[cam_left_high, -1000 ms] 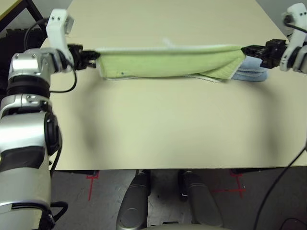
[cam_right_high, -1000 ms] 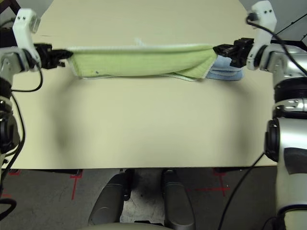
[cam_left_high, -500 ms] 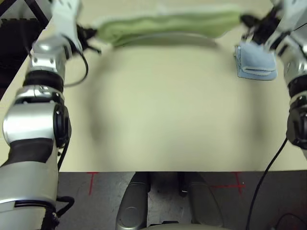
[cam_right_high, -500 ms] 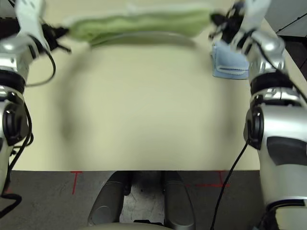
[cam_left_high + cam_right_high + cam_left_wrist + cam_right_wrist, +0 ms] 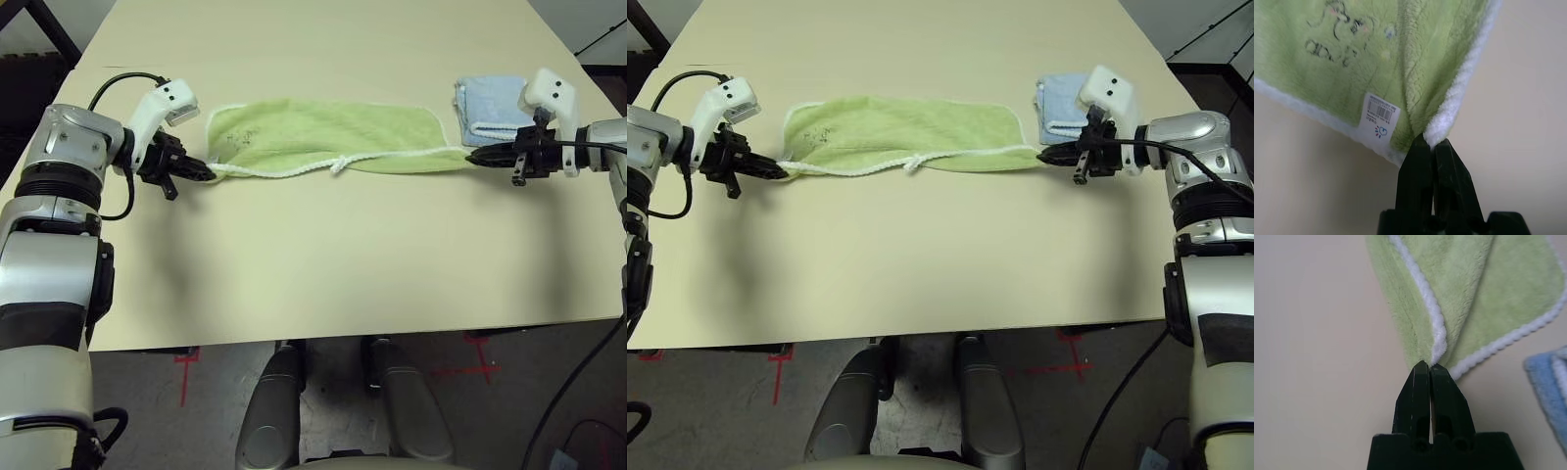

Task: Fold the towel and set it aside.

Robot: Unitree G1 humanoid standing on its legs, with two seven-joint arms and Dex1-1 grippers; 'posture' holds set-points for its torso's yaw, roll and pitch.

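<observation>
— Since a second ago, what has moved?

— Both arms have come down and drawn back toward the robot's body. Then the towel (image 5: pixel 328 137) hung in the air, stretched between the grippers as a narrow folded band; it now lies flat on the table (image 5: pixel 323 255), doubled over on itself, its white-edged border running along the side nearer the robot.

— And the grippers?

— The left gripper (image 5: pixel 204 171) has its black fingers pressed together on the towel's near left corner. In the left wrist view the two layers of green cloth bunch into the fingertips (image 5: pixel 1422 147), with the white label (image 5: pixel 1378 120) just beside them and the dark embroidered drawing (image 5: pixel 1337 29) farther out past the label. The right gripper (image 5: pixel 1046 155) pinches the near right corner the same way; the right wrist view shows the white edging gathering to a point right at its closed tips (image 5: pixel 1422 369).

— So where does the towel sit relative to them?

— Directly between the two grippers, its near edge drawn in a line from one to the other. The white loop (image 5: pixel 339 164) pokes out about midway along that edge.

— Anything else close by?

— A smaller light blue folded towel (image 5: pixel 487 98) lies just beyond the right gripper, on its far side, near the green towel's right end; whether they touch I cannot tell.
</observation>
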